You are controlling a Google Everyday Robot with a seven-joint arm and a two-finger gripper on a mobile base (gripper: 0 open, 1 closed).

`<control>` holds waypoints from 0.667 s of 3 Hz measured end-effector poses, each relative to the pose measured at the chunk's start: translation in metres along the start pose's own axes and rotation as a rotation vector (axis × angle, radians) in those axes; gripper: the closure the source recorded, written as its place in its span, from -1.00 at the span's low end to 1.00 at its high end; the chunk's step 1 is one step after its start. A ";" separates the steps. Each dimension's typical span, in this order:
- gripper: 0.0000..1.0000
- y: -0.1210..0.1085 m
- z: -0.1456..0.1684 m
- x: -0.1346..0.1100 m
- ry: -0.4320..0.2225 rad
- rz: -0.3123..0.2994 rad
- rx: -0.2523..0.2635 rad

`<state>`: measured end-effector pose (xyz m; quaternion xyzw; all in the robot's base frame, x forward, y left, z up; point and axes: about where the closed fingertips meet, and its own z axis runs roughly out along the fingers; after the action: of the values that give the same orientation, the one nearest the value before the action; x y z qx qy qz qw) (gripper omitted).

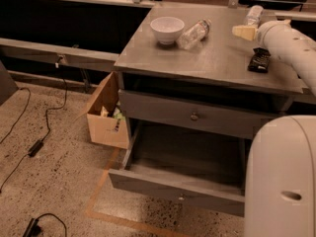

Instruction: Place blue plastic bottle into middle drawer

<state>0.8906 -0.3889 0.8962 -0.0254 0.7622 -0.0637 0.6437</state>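
Camera view, only one you get. Grey cabinet top (217,63) runs across the upper part of the frame. Blue plastic bottle (255,14) lies on that top at the far back, toward frame right; it's not in any drawer. Gripper (243,32) sits over the cab top just in front of that bottle, at the end of the white arm (291,48), which comes in from frame right. Can't tell whether the pincer is wide or narrow, and can't tell if it touches the bottle. It's not holding anything you can see.

White bowl (167,29) stands upright on the top near the back, toward frame left. Clear bottle (193,33) lies on its side just beside the bowl, to frame right of it. Small black object (259,59) lies flat on the top under the arm, near the right edge; can't ID it.

Below the top, upper drawer (163,113) is closed, w/ its knob (194,116) at centre. Under it the middle drawer (148,181) is pulled out, and the part of the inside you can see is bare.

Open cardboard box (101,127) sits on the speckled floor against the cab's left side, w/ stuff inside. Black cable (29,147) trails over the floor at frame left. Robot's white body (281,181) fills the btm right corner and hides the drawer's right end.
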 end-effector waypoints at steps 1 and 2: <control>-1.00 0.012 0.027 0.000 -0.042 0.027 0.012; -1.00 0.015 0.049 -0.002 -0.075 0.045 0.034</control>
<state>0.9396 -0.3766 0.8885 0.0001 0.7366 -0.0611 0.6735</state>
